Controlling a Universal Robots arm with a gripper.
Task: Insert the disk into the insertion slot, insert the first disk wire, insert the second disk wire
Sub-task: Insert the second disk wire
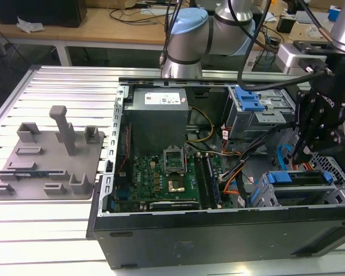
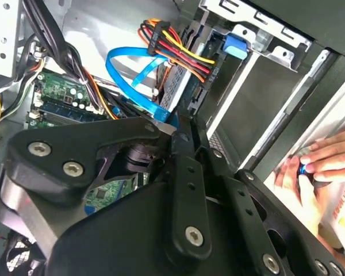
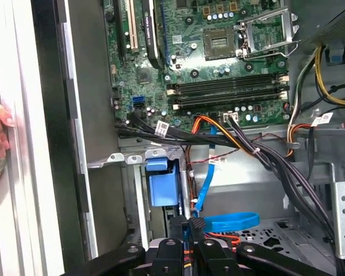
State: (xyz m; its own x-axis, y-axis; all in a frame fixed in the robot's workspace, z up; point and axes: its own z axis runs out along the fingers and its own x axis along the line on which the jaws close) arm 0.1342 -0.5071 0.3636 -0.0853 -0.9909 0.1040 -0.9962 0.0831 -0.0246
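The disk (image 1: 296,178) lies flat inside the insertion slot (image 1: 264,192), long axis crosswise.

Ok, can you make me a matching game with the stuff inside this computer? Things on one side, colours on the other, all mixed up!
Things:
1. gripper
2. motherboard
3. flat data cable
4. part holder tray

Colours:
A. green
B. grey
C. black
D. blue

Pairs: 1-C, 2-A, 3-D, 4-B

The gripper hangs by the cables just behind the insertion slot. The tray sits outside the case, on the exterior view's left.
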